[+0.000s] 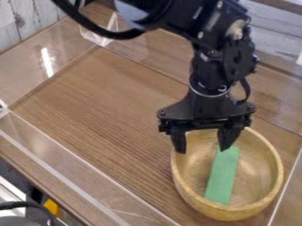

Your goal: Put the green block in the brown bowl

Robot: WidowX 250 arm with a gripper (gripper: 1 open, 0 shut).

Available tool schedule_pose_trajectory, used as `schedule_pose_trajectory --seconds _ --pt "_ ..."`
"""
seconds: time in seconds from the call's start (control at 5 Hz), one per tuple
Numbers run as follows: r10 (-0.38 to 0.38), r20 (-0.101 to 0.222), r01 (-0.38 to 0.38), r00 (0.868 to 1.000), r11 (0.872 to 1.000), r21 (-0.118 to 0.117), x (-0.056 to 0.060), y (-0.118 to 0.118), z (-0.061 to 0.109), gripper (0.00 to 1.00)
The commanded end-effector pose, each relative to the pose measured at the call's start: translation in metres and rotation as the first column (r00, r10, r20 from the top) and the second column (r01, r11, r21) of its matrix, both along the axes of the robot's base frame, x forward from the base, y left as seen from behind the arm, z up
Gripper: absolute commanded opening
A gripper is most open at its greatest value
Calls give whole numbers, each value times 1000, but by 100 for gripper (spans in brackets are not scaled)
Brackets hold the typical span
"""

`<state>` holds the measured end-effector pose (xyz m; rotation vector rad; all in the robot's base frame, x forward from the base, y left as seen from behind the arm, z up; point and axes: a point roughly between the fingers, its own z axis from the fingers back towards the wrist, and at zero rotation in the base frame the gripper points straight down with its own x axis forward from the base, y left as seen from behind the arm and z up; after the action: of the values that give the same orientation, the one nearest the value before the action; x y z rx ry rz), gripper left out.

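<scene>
Your tool (207, 139) hung with its jaws apart and empty; just below it, the green block (223, 176) lay inside the brown bowl (189, 189).

Wood-grain table (94, 106), perhaps clear-walled

A single camera looks down at a slant from above and in front of the wooden bench (94, 106), fairly near, facing its far edge, with the arm's gripper (206, 139) and brown bowl (189, 190) low right.
</scene>
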<state>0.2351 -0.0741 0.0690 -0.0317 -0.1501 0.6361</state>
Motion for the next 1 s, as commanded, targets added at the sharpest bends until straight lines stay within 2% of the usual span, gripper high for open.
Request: schedule_pose_trajectory --seconds 0.0,0.2,0.6,0.8 --pt "32 39 -32 999 999 -9 2 3 5 100" --pt "67 34 -67 997 998 -4 0 7 -1 100" --pt "48 22 -48 999 999 9 5 26 -1 100" --pt "9 14 -10 1000 1000 17 4 28 -9 100"
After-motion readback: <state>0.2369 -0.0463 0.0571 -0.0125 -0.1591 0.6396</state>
